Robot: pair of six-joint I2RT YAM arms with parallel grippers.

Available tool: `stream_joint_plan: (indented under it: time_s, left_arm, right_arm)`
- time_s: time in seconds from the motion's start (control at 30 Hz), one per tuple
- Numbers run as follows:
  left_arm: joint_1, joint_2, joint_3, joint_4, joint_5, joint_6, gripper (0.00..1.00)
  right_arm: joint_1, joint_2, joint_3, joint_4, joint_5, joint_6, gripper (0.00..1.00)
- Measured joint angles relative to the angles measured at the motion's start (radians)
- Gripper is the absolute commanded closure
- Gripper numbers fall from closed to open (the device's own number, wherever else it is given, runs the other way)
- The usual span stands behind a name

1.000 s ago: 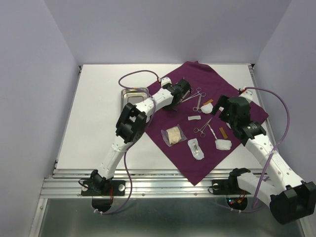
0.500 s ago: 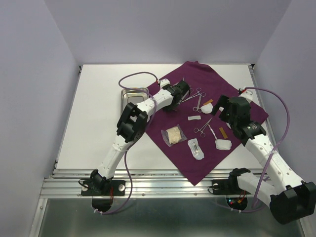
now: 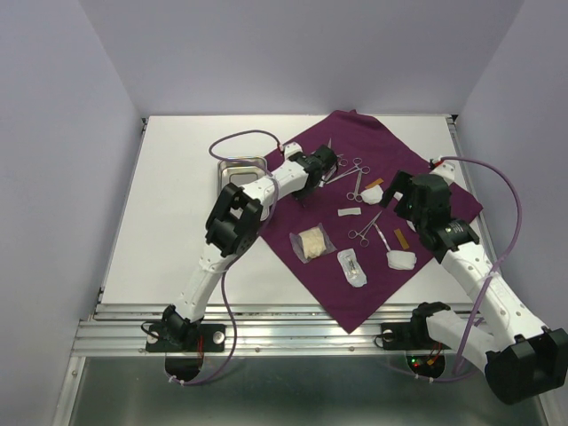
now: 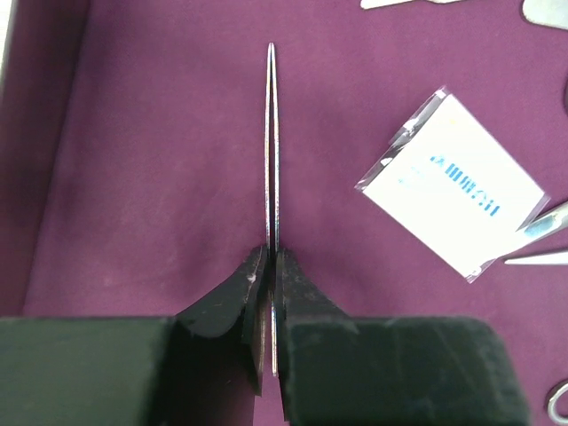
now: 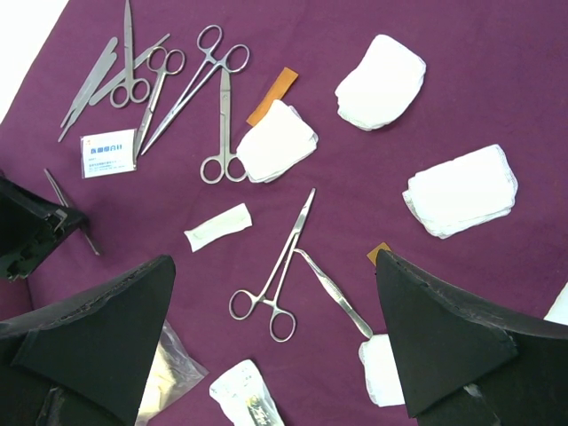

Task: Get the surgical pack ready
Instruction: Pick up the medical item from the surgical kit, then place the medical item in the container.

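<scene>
The plum-purple cloth [image 3: 382,146] lies spread as a diamond on the table. My left gripper [image 4: 271,253] is shut on a thin steel instrument [image 4: 272,133], seen edge-on and pointing away over the cloth [image 4: 160,177]; in the top view the left gripper [image 3: 321,160] is near the cloth's upper left edge. My right gripper [image 5: 275,342] hangs open above ring-handled forceps [image 5: 280,275] and curved tweezers [image 5: 333,293]. Scissors [image 5: 217,98], white gauze pads [image 5: 382,80] and clear packets [image 5: 108,153] lie around. The steel tray [image 3: 240,169] sits just left of the cloth.
More gauze pads [image 5: 461,191] lie to the right on the cloth. A packet with beige contents [image 3: 312,244] and another packet [image 3: 352,268] lie at the cloth's near side. Purple cables loop over both arms. White table [image 3: 177,222] stretches left of the tray.
My left gripper's jaws have come together on the thin steel instrument, and the left wrist has shifted slightly left. The right arm has stayed still.
</scene>
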Motion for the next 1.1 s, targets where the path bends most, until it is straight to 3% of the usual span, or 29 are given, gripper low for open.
stream_joint_plan:
  time_s: [0.53, 0.87, 1.1]
  left_arm:
    - [0.01, -0.212, -0.148, 0.063, -0.03, 0.187, 1.0]
    - [0.097, -0.462, -0.45, 0.235, -0.042, 0.555, 1.0]
    - [0.183, -0.51, -0.586, 0.301, 0.047, 0.673, 1.0]
  right_arm:
    - [0.0, -0.004, 0.0, 0.0, -0.006, 0.001, 0.0]
    - [0.0, -0.004, 0.0, 0.0, -0.013, 0.001, 0.0]
    - [0.0, 0.015, 0.0, 0.003, -0.029, 0.003, 0.0]
